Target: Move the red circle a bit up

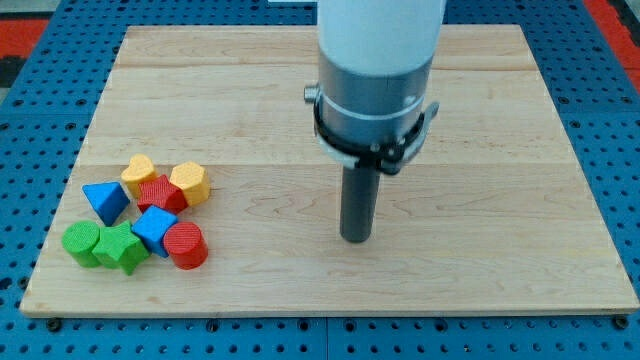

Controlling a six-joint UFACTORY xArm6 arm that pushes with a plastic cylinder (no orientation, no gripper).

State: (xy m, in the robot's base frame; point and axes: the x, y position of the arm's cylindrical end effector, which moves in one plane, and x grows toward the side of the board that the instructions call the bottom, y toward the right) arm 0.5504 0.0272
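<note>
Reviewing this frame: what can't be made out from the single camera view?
- The arm above the tool: cut off by the view's top edge.
- Board strip behind the arm's white housing: hidden by it.
- Red star-like block: exact shape unclear, crowded by the yellow blocks.
- Blue block beside the red circle: partly overlapped by it, shape uncertain.
- Whether the tightly clustered blocks touch: cannot tell.

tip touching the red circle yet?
No. My tip rests on bare board well to the view's right of the red circle, with a clear gap between them.
</note>
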